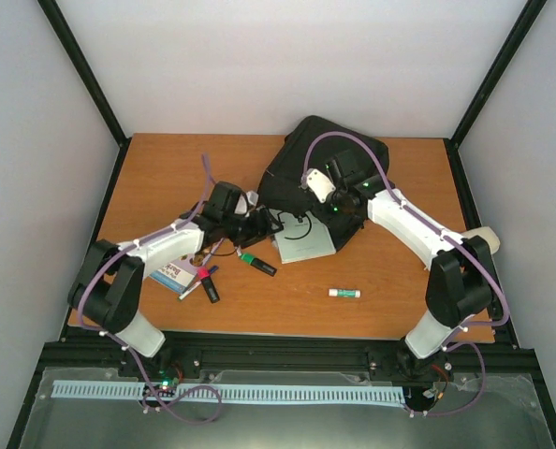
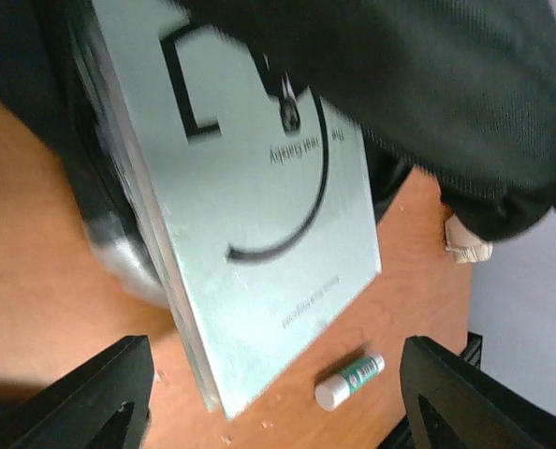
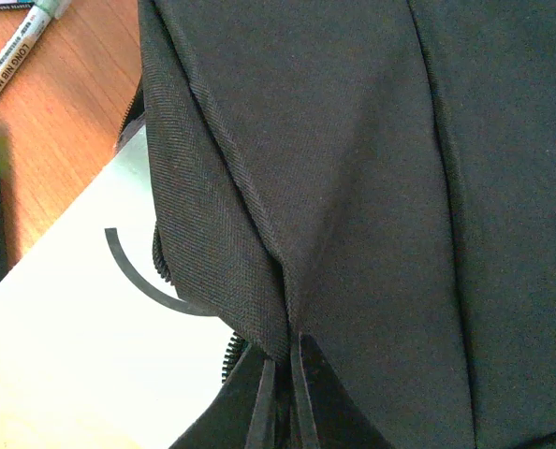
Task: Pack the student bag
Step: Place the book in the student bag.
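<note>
Top view, student bag: you have the black student bag (image 1: 292,173) lying at the far middle of the wooden table (image 1: 166,168).
Top view, book: a pale green book (image 1: 308,241) lies flat at the bag's near edge, with its far end under the black fabric.
Top view, left gripper: your left gripper (image 1: 267,224) is low at the bag's left side, just beside the book.
Top view, right gripper: your right gripper (image 1: 342,217) is down on the bag's near right part, next to the book.
Top view, loose items: a green highlighter (image 1: 257,264) lies close to the left gripper. A glue stick (image 1: 344,293) lies alone nearer the arm bases. Two markers (image 1: 203,283) and a white-and-blue booklet (image 1: 170,274) lie by the left arm.
Left wrist, jaws: released and spread wide, grasping nothing. The book's corner shows between the two fingers (image 2: 119,393), and neither touches it.
Left wrist, surroundings: bag fabric covers the book's far end, and the glue stick lies on the table just past the corner.
Right wrist, jaws: clenched on a fold of the bag's fabric, with the fingers (image 3: 320,402) nearly together.
Right wrist, surroundings: the book runs under the bag's zipped edge. The highlighter and a long-nib marker (image 3: 16,51) lie on the table to the left.
</note>
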